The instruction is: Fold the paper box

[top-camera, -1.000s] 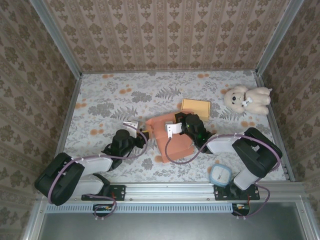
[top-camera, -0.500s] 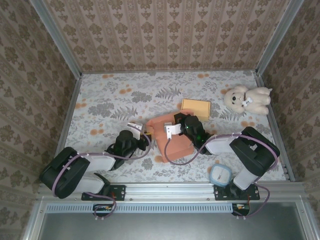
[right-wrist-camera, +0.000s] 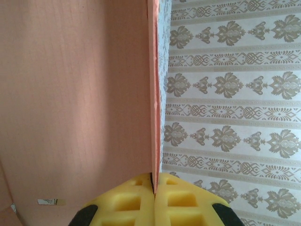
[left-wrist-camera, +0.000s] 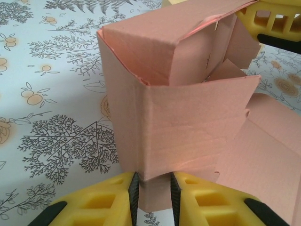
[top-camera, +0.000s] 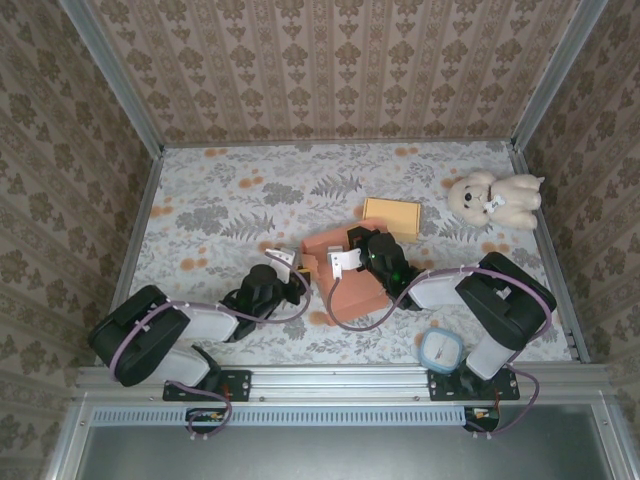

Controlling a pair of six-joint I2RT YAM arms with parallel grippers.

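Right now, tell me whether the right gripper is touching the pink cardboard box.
Touching. In the right wrist view, the right gripper is pinched shut on a thin edge of the pink cardboard box.

You are looking at a paper box (left-wrist-camera: pixel 188 108) of matt salmon card, faintly ribbed, with raw cut edges. The left gripper (left-wrist-camera: pixel 153 195) has fingers (left-wrist-camera: pixel 94 205) of matt yellow moulded plastic. The table covering (left-wrist-camera: pixel 51 94) is a smooth printed sheet, and the teddy bear (top-camera: pixel 495 198) is fluffy plush.
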